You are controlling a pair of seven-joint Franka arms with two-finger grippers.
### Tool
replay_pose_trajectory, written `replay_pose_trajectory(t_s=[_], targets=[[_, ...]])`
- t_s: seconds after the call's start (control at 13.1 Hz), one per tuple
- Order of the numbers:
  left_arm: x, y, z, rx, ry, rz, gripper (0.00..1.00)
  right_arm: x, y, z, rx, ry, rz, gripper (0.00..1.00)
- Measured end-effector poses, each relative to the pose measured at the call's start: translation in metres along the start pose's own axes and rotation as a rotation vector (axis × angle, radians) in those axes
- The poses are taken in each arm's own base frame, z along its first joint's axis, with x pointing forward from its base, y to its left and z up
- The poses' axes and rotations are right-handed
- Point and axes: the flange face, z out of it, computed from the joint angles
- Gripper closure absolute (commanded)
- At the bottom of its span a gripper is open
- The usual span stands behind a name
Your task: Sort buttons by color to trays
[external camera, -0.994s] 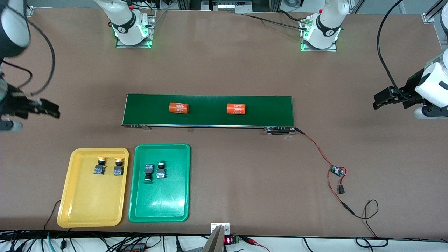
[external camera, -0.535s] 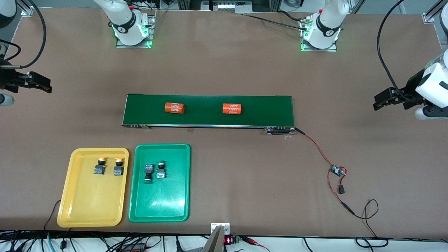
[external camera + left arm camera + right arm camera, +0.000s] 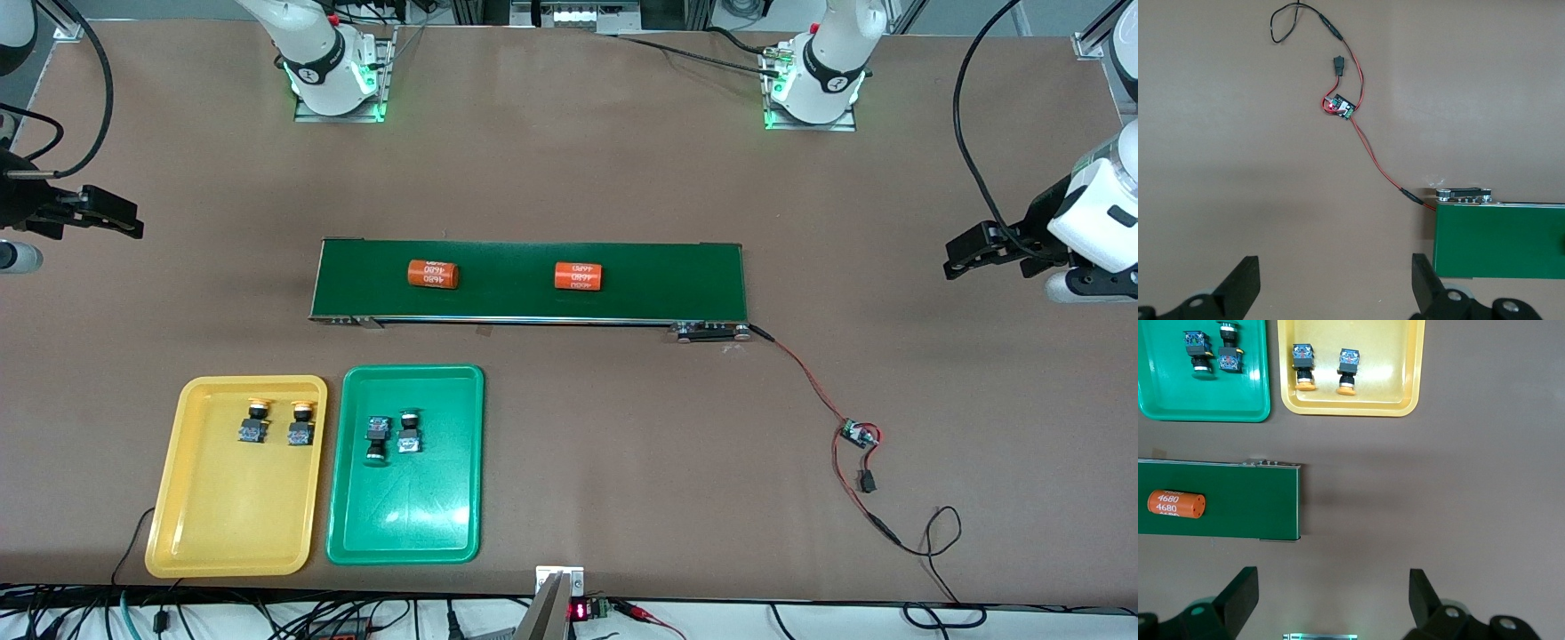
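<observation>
Front view takes in the wide brown bench [image 3: 569, 178]. Across its middle lies a long dark-green conveyor belt [image 3: 667, 280], carrying two orange cylinders with white print [image 3: 433, 274] [image 3: 579, 276], well apart from each other.

Nearer to the front camera than the belt, toward the right arm's end of the bench, sit two shallow plastic trays side by side, almost touching: the yellow tray [image 3: 227, 524] closer to that end, the green tray [image 3: 418, 524] just beside it. Two yellow-capped black push-buttons [image 3: 256, 421] [image 3: 301, 423] stand next to each other in the yellow tray, in the part nearest the belt. Two green-capped black push-buttons [image 3: 377, 439] [image 3: 409, 432] lie close together in the matching part of the green tray. All four buttons sit in trays of their own colour.

Toward the left arm's end, a thin red-and-black wire [image 3: 805, 373] runs from the belt's end to a small circuit board [image 3: 858, 434] on the bench.

The right claw [image 3: 120, 222] hangs over bare bench at the right arm's end, fingers spread wide and empty. Both trays and all the buttons lie well apart from it; the right wrist view shows them past the belt's end, nothing between the fingers. The left claw [image 3: 965, 252] hangs over bare bench at the left arm's end, also spread and empty, far from the trays, with only the belt's end and the circuit board in its wrist view.
</observation>
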Motion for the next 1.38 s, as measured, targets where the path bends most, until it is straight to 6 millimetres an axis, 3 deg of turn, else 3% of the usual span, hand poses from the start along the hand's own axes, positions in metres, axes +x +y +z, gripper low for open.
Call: replay_pose_trajectory(t_s=[0.84,1.38], targets=[[-0.013,-0.003,0.006,-0.003,-0.022,0.038,0.00,0.002,0.010,-0.006,-0.002,0.038,0.017,0.00],[-0.015,-0.004,0.002,-0.003,-0.017,0.037,0.00,-0.021,0.012,-0.007,0.000,0.008,0.023,0.00]])
